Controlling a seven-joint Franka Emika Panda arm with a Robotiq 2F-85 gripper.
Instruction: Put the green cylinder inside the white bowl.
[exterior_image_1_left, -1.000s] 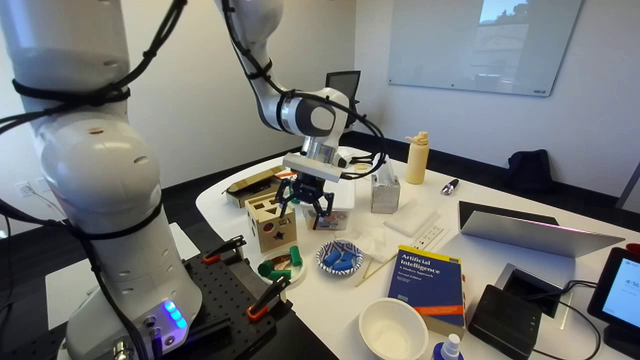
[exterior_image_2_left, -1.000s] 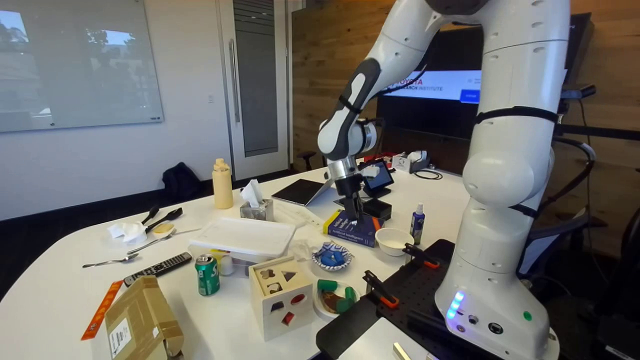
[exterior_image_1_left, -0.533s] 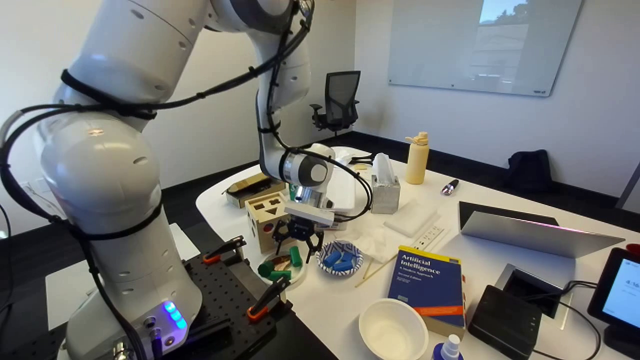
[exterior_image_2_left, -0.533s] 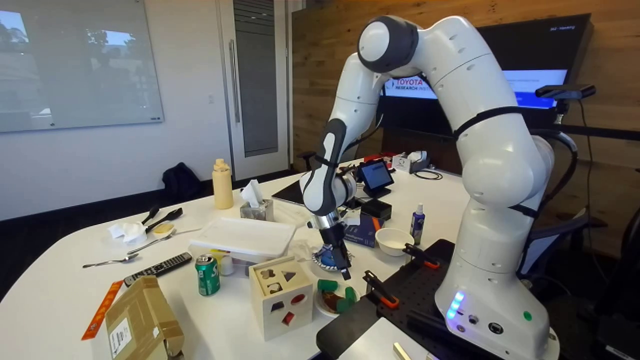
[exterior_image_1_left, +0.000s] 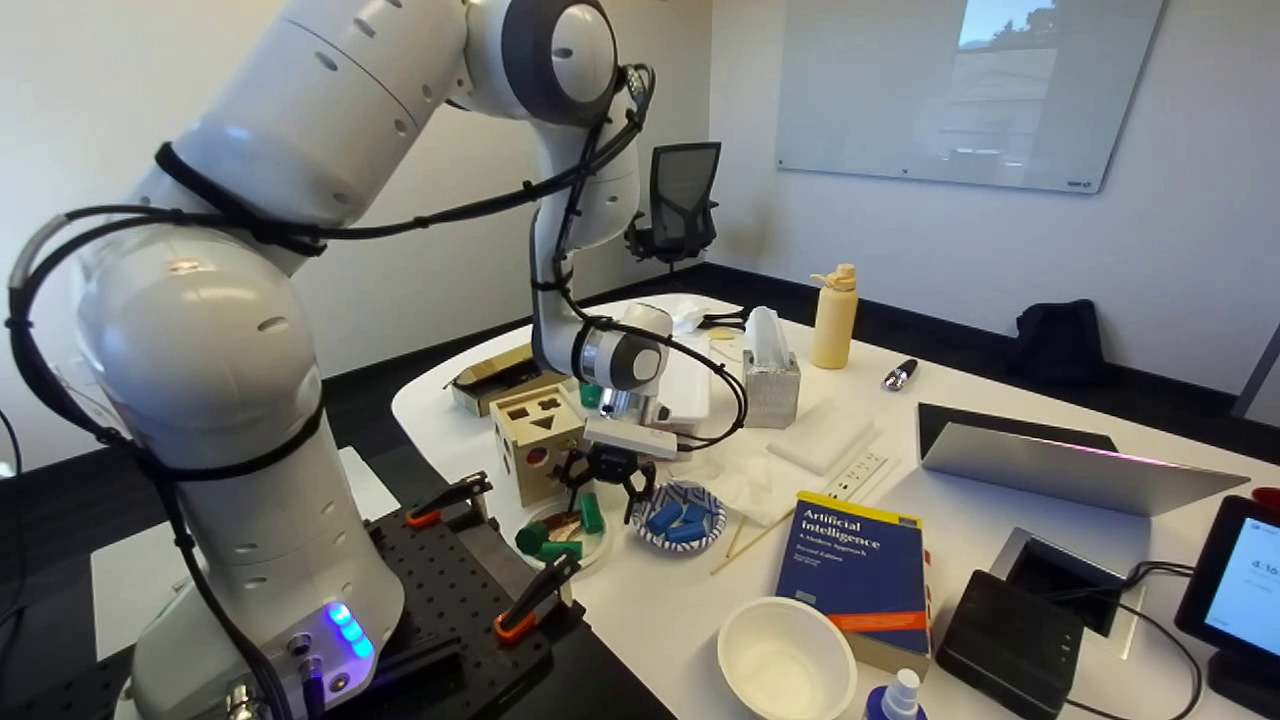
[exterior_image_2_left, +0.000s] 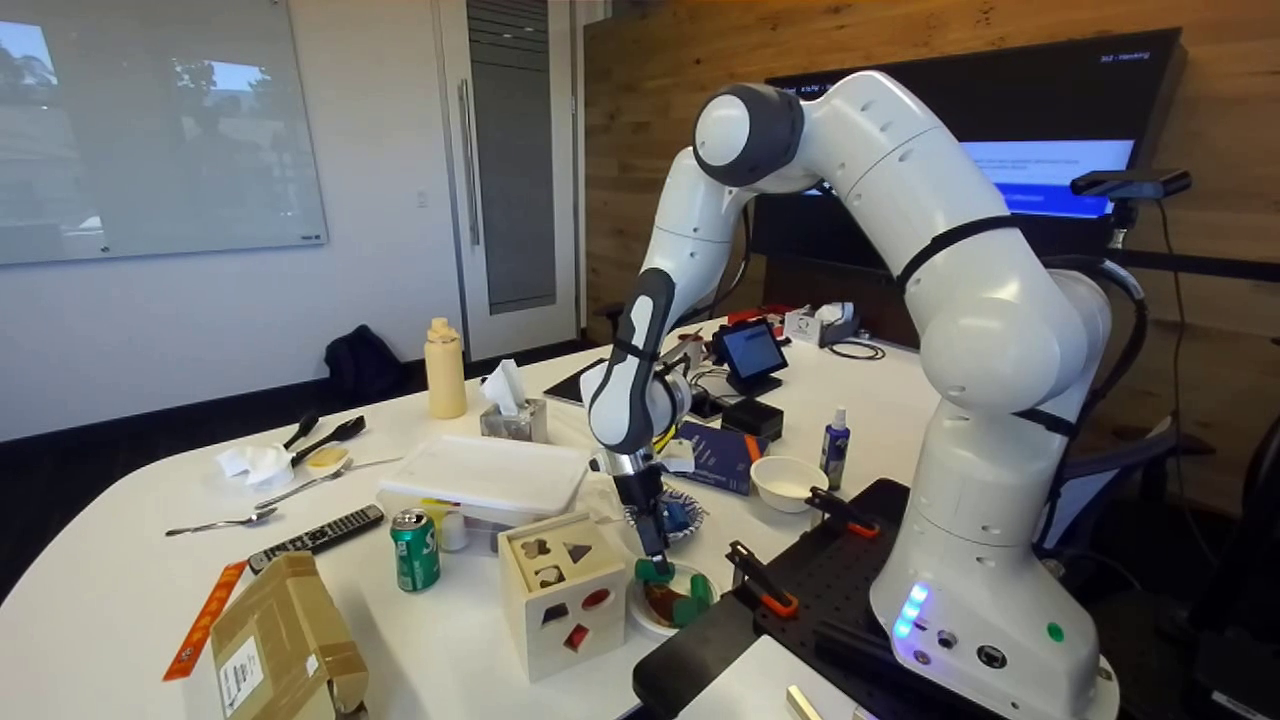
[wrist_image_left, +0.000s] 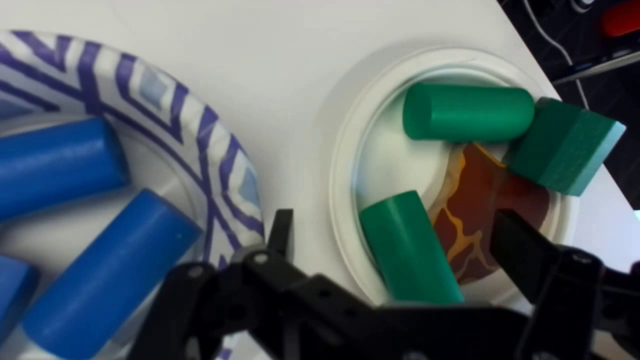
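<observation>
Arm (exterior_image_2_left: 925, 190) bent, fingers (wrist_image_left: 522, 250) dn & apart.

Green cylinder (wrist_image_left: 411, 250), white bowl (exterior_image_1_left: 785, 655), purple-patterned dish (wrist_image_left: 150, 90), seemingly charcoal chair (exterior_image_1_left: 684, 195)

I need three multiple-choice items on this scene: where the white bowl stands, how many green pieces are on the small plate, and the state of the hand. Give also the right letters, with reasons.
1. Where does the white bowl stand?
A. Inside the wooden box
B. Beside the blue book
C. On the laptop

2. How many green pieces lie on the small plate?
A. One
B. Five
C. Three

3. How is the hand?
A. Open
B. Shut on a blue piece
C. Shut, holding nothing

1: B, both exterior views show the two side by side.
2: C, the wrist view shows two green cylinders and one angular block.
3: A, in the wrist view its jaws stand wide apart.
</observation>
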